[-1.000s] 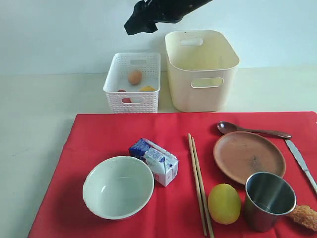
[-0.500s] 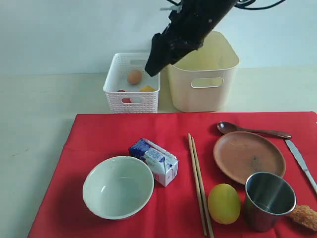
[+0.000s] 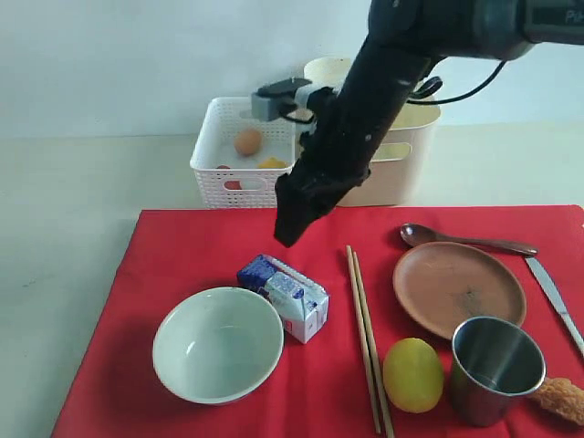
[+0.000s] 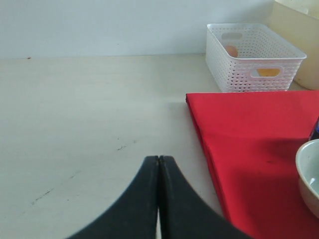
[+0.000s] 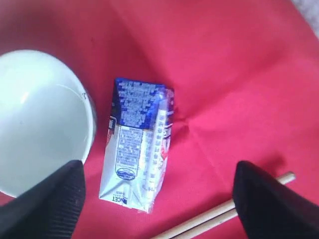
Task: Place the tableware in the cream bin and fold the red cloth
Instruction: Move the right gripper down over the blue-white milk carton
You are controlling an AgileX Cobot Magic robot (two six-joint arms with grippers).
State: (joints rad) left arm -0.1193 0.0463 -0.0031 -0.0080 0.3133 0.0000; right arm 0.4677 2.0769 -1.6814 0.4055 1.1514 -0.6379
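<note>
**Right gripper drops toward carton**

Exterior: it has swung down from above the bin and now hovers over the cloth, just far of the carton. Bowl, plate and cup lie unmoved on the cloth, so binning has not begun.

Left wrist: left gripper is pressed together over the table, left of the cloth.

Right wrist: fingers are spread wide with the carton centred below and the bowl just beside. The carton probably goes first.

The cloth is bright red, the counter pale beige. The bowl is pale green, the plate brown, the lemon yellow, the bin cream, the milk carton blue and white.
</note>
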